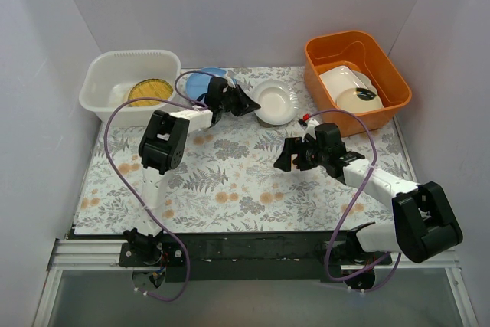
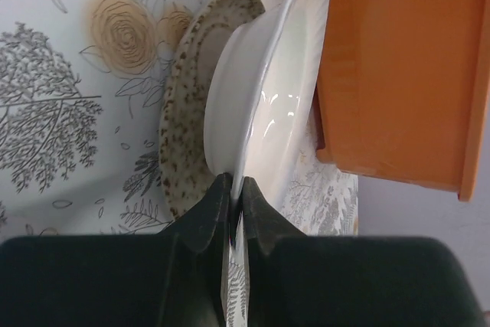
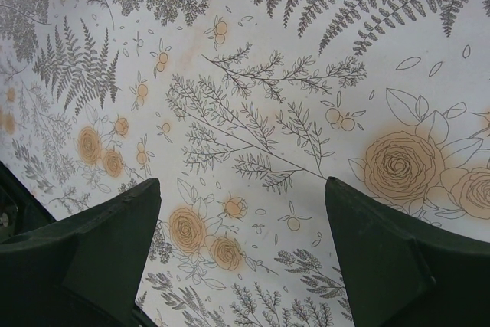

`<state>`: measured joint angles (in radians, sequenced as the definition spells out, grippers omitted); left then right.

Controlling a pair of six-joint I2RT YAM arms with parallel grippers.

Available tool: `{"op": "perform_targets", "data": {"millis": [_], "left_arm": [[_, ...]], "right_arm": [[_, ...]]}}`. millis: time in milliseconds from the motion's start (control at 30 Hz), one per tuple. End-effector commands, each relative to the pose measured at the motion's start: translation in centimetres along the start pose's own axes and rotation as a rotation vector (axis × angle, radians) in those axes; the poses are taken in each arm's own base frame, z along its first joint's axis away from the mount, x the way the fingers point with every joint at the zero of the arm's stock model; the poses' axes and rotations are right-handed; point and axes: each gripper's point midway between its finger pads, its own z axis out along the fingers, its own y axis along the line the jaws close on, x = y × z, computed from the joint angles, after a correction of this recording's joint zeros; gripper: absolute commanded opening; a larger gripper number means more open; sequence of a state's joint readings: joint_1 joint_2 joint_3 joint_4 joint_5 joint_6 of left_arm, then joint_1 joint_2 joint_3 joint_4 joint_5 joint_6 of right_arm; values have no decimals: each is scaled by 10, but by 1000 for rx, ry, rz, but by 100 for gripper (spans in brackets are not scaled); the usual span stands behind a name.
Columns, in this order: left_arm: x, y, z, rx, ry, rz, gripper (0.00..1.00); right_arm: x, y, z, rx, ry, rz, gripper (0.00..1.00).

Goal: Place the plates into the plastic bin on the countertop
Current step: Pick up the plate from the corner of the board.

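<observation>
A small white scalloped plate (image 1: 274, 101) lies on the countertop (image 1: 230, 181) beside the orange tub, on top of a speckled plate (image 2: 182, 105). My left gripper (image 1: 247, 103) is shut on the near rim of the white plate (image 2: 264, 105); its jaws (image 2: 236, 183) pinch the thin edge. A blue plate (image 1: 200, 83) lies behind the left arm, partly hidden. The plastic bin (image 1: 130, 57) stands at the back left with a yellow plate (image 1: 149, 92) in it. My right gripper (image 1: 293, 155) hovers open over bare countertop (image 3: 253, 74), with nothing between its fingers (image 3: 115, 227).
An orange tub (image 1: 390, 74) stands at the back right, holding a white rectangular dish (image 1: 341, 80) and a cream dish with a black blob (image 1: 360, 99). Its side (image 2: 398, 67) is close to the white plate. White walls enclose the countertop on three sides.
</observation>
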<state>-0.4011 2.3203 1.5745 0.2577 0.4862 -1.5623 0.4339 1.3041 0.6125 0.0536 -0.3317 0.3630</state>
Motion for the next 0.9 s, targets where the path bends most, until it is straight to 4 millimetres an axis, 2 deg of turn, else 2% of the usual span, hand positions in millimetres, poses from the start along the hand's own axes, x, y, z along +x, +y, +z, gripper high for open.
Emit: {"op": "perform_targets", "data": {"millis": [0, 167, 433, 600, 867], "left_arm": [[-1, 5, -13, -75, -32, 43, 0], [-4, -8, -26, -71, -45, 66, 0], [2, -8, -31, -57, -36, 62, 0], [3, -18, -33, -19, -32, 52, 0], [-2, -48, -46, 54, -30, 68, 0]], "right_arm": [[-12, 6, 1, -26, -35, -27, 95], [-13, 10, 6, -56, -32, -26, 95], [-10, 11, 4, -62, -35, -19, 94], [-10, 9, -2, -43, -45, -20, 94], [-5, 4, -6, -12, -48, 0, 95]]}}
